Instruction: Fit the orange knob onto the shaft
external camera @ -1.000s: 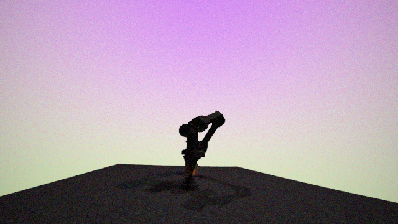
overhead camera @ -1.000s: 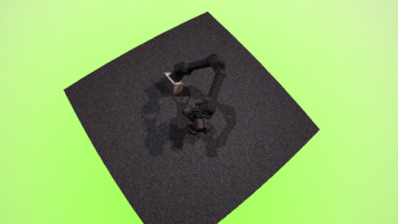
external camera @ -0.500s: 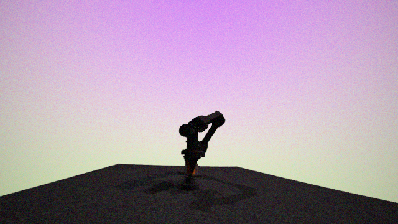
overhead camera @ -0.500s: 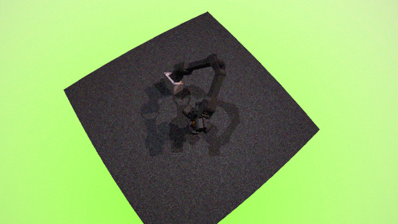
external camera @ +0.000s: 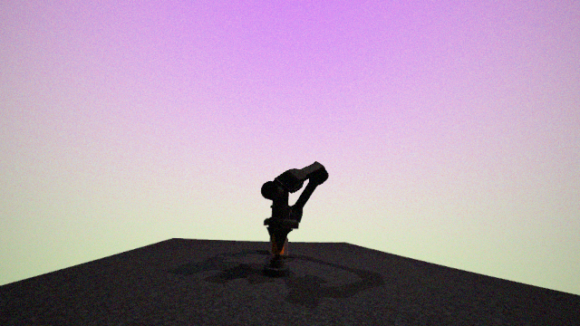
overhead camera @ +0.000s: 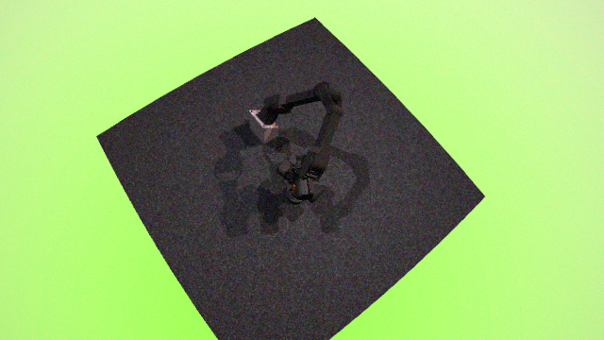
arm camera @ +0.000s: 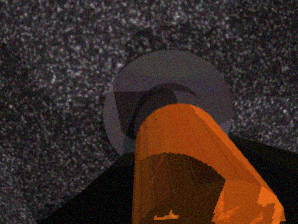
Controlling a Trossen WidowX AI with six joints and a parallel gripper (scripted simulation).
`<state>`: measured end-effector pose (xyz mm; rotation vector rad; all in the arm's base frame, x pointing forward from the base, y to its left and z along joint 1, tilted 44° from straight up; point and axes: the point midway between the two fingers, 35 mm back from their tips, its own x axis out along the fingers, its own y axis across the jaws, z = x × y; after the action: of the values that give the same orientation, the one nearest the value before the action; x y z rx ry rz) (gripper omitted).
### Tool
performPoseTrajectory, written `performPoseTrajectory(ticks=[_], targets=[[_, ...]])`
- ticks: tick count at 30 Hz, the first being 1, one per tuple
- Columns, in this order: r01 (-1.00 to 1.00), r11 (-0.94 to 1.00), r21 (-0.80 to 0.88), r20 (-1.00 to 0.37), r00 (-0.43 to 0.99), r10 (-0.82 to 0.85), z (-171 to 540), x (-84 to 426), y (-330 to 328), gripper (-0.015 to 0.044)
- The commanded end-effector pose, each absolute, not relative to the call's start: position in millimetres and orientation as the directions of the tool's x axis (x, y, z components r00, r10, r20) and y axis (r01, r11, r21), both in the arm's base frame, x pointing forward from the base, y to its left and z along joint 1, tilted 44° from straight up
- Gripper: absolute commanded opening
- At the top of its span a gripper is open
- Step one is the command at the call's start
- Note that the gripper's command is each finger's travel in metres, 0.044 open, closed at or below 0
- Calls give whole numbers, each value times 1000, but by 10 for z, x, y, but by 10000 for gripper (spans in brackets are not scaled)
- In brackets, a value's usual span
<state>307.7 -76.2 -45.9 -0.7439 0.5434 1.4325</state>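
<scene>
"The gripper, what's it doing?"

"Clamped on the orange knob, a black finger on either side."

"And where's the knob?"

"At the round pedestal, which stands on the dark speckled desk. From the wrist, its rounded end covers part of the grey disc."

"Is it on the shaft?"

"Can't tell; the knob and fingers block the view."

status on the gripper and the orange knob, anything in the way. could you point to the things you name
Gripper [overhead camera: 294, 189] [external camera: 280, 254] shut on orange knob [arm camera: 175, 130]. Knob over round pedestal [arm camera: 170, 65], not let go. Knob hides its own hole; seating can't be confirmed.
</scene>
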Motion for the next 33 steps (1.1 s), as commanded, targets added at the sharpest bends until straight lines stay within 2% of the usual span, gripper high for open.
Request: performPoseTrajectory(ticks=[1,12,19,33], targets=[[-992,-16,-128,-732,84,676,-465,3073,-757,0],[-991,-23,-135,-733,84,675,-420,3071,-790,0],[-949,-169,-265,-733,84,675,-423,3099,-793,0],[-949,-169,-265,-733,84,676,-446,3082,-781,0]])
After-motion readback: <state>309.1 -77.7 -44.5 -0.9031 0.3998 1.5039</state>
